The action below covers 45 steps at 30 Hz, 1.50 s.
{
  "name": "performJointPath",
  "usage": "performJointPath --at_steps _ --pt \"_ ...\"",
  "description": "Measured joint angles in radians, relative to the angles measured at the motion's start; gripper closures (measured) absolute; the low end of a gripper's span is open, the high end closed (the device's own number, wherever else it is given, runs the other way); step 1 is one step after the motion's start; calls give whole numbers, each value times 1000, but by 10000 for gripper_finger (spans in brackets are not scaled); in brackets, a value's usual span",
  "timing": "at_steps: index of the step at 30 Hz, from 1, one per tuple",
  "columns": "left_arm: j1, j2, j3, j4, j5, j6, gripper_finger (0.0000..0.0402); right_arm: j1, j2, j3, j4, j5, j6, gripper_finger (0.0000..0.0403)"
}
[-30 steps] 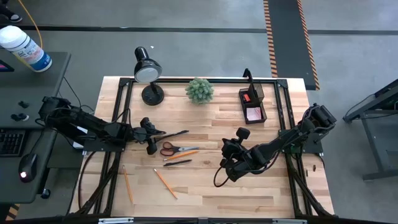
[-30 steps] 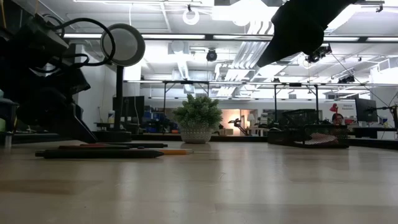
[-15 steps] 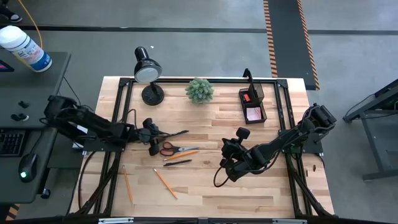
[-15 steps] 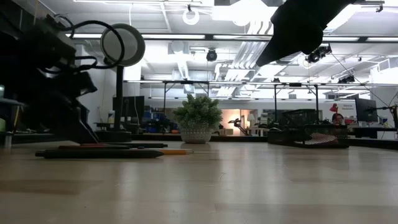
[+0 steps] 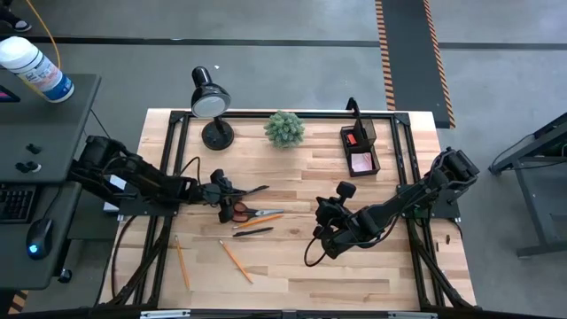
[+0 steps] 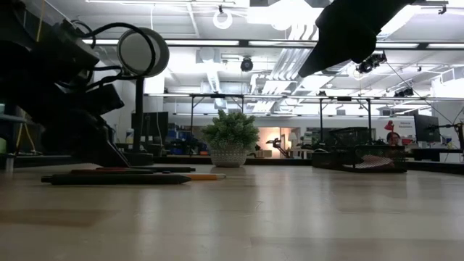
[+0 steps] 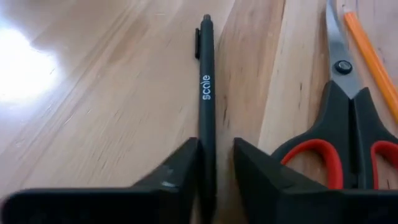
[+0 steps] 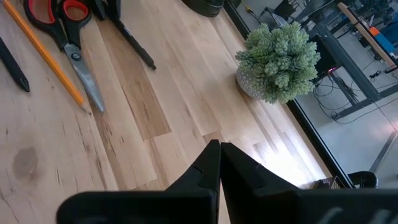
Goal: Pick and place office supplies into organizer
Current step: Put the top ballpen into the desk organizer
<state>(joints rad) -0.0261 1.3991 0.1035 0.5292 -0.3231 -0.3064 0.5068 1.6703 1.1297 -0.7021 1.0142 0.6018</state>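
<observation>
A black pen [image 7: 207, 93] lies flat on the wood, beside the red-handled scissors [image 7: 348, 134] and an orange pencil [image 7: 370, 56]. My left gripper [image 7: 216, 171] is open and low over the table. Its fingers stand on either side of the pen's near end [image 5: 237, 191]. My right gripper [image 8: 219, 163] is shut and hovers over the table's middle [image 5: 319, 232], holding nothing. Another black pen [image 5: 254, 231] and two more pencils [image 5: 236, 261] [image 5: 182, 263] lie loose. The black mesh organizer [image 5: 359, 146] stands at the far right with a pink pad and a red piece inside. My left gripper straddles the pen's near end [image 7: 207, 186], fingers lying along the barrel and low to the table. One finger [image 7: 180, 177] sits right beside the barrel; a gap shows at the other finger [image 7: 261, 177]. Whether either finger touches the pen, I cannot tell. The pen lies flat on the wood.
A black desk lamp [image 5: 211, 102] and a small green plant [image 5: 284, 128] stand along the far edge. The scissors [image 5: 244, 211] and an orange pencil [image 5: 261, 219] lie close to the left gripper. Bare wood spreads over the near half of the table [image 5: 354, 275].
My left gripper has moved toward the table's right, closing on the black pen until its fingers stand around the pen's end. The right arm and all the loose supplies have kept still.
</observation>
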Motion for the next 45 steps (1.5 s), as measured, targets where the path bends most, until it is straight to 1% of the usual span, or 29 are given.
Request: performJointPath --at_steps 3,4,5,9,11,13,15,19,24,26,30,34,36,38,42,45 --pt "0 1 -2 19 8 30 379 0 0 0 0 0 0 401" --pt "0 1 -3 26 7 38 387 0 0 0 0 0 0 402" --pt "0 2 -3 37 7 45 387 0 0 0 0 0 0 401" --pt "0 6 -6 103 16 50 366 0 0 0 0 4 0 399" --pt "-2 5 -5 187 21 76 373 0 0 0 -3 8 0 401" --pt "-1 5 -5 264 21 114 389 0 0 0 -9 9 0 402" --pt "0 5 -5 347 23 141 393 0 0 0 -10 15 0 400" --pt "0 4 -5 483 64 166 383 5 0 0 -11 81 5 400" --pt "0 3 -5 624 127 180 396 22 0 0 -10 283 44 400" --pt "0 3 -5 675 144 184 393 25 0 0 4 335 69 397" --pt "0 3 -4 768 175 212 391 8 0 0 106 346 44 391" --pt "0 2 -4 813 189 253 398 -22 0 0 244 345 -50 378" --pt "0 2 -4 830 199 268 397 -38 0 0 338 330 -122 368" --pt "0 2 -4 852 214 276 395 -59 0 0 453 266 -216 356" --pt "0 2 -4 901 269 283 397 -109 -9 0 736 25 -452 327" --pt "0 2 -4 932 304 302 398 -129 -19 0 901 -131 -596 307"
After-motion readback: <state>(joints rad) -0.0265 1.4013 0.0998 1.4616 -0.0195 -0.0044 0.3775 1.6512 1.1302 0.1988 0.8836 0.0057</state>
